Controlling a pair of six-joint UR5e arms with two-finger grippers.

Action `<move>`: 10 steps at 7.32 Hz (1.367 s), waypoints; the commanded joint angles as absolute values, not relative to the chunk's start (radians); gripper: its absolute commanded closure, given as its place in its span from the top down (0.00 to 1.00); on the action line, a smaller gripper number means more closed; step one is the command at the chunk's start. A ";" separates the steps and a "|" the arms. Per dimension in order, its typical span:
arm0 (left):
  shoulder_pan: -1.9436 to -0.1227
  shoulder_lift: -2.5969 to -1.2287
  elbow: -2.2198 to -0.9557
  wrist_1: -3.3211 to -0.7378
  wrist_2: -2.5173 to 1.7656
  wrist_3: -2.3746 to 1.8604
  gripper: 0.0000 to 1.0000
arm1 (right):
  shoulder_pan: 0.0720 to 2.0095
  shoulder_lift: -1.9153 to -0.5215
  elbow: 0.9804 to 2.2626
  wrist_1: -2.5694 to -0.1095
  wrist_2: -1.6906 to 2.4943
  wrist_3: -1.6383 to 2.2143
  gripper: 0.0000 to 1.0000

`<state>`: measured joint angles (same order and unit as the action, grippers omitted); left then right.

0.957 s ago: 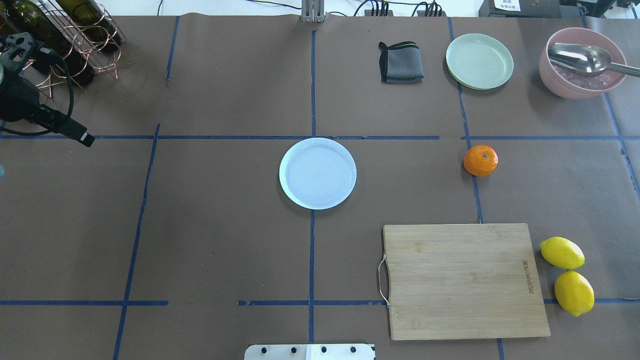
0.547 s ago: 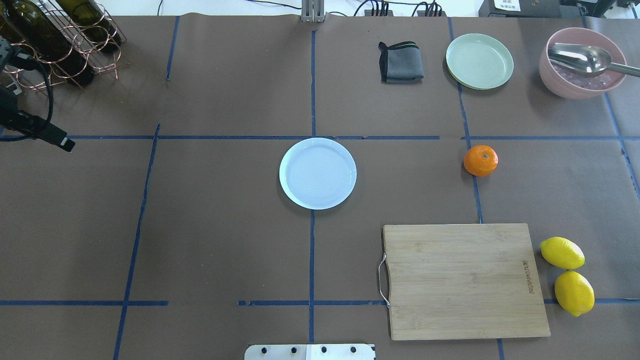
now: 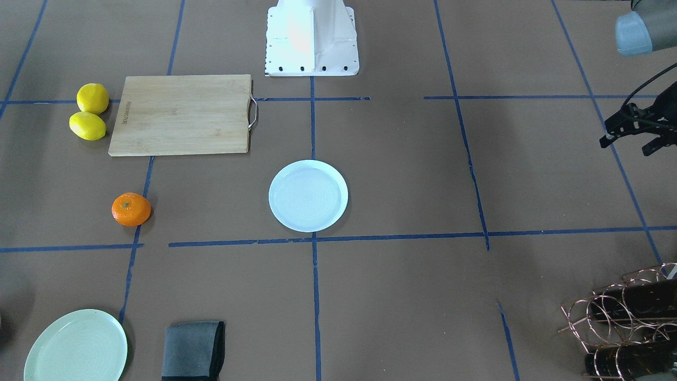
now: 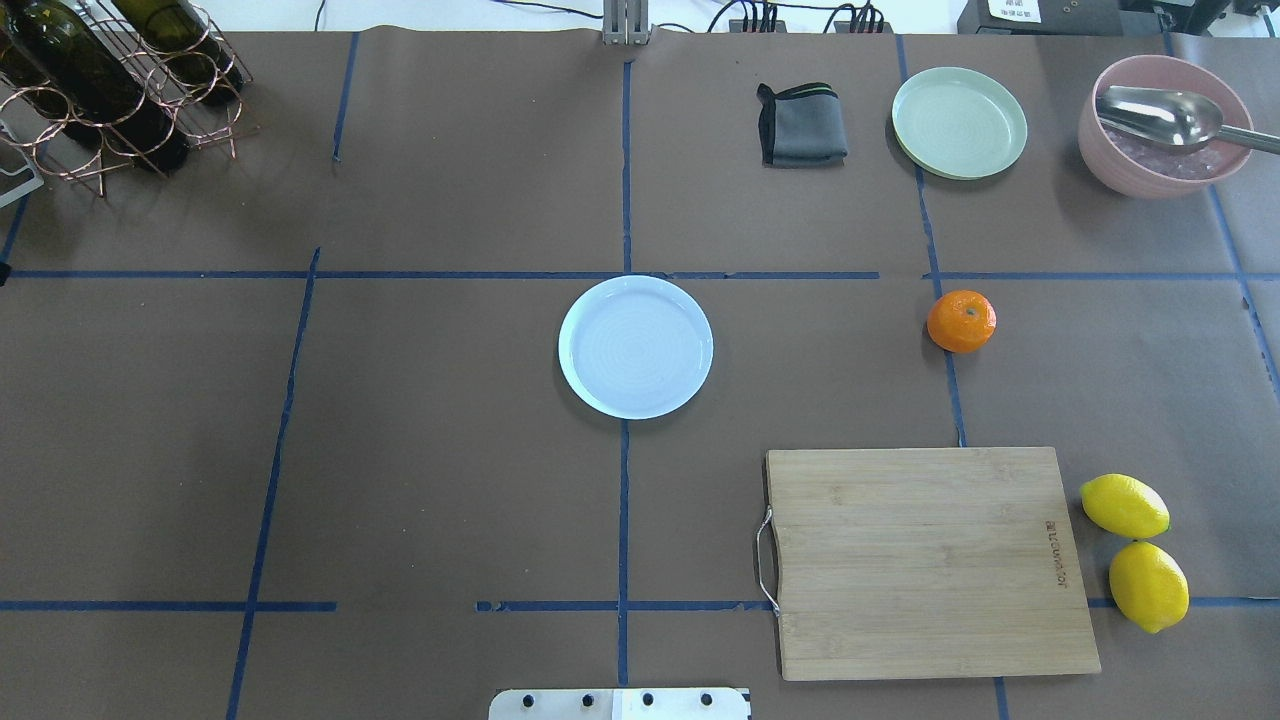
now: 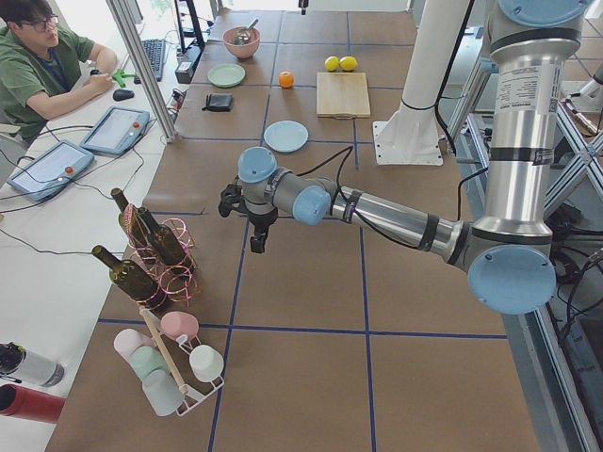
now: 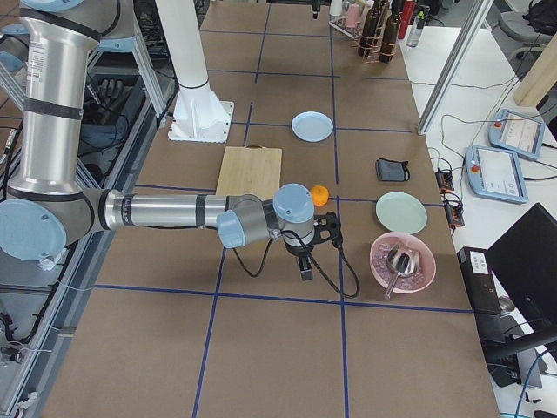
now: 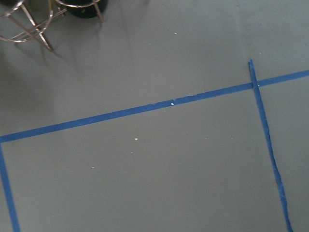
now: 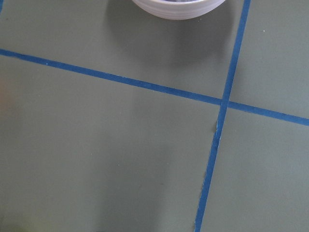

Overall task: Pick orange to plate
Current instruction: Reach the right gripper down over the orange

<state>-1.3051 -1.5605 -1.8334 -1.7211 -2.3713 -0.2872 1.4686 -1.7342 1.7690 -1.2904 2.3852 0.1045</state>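
The orange (image 4: 961, 321) lies on the brown table right of centre, also seen in the front view (image 3: 131, 209) and the right side view (image 6: 320, 195). The bluish-white plate (image 4: 635, 346) sits empty at the table's centre (image 3: 308, 196). My left gripper (image 3: 627, 145) hovers far off at the table's left end near the wine rack, its two fingertips apart and nothing between them. My right gripper (image 6: 305, 266) shows only in the right side view, on the near side of the orange by the pink bowl; I cannot tell its state.
A bamboo cutting board (image 4: 930, 562) lies near the robot, with two lemons (image 4: 1135, 550) beside it. At the far edge are a mint-green plate (image 4: 959, 122), a grey cloth (image 4: 801, 125) and a pink bowl with a spoon (image 4: 1165, 125). A wine rack (image 4: 110, 80) stands far left.
My left arm has drawn back leftward and left the overhead view. The orange and the plate have stayed put.
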 commanded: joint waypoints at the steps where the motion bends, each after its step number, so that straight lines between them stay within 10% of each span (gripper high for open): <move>1: -1.414 -1.475 -1.829 -1.720 -2.370 -0.087 1.00 | 1.413 -1.694 1.807 -1.296 2.385 0.265 1.00; 10: -1.569 -1.388 -1.884 -1.669 -2.370 -0.017 1.00 | 0.907 -1.384 1.722 -1.303 2.082 0.737 1.00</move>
<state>-1.5681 -1.3885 -1.8829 -1.6687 -2.3701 -0.0175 0.9491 -1.4013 1.7683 -1.3699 2.1222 0.6846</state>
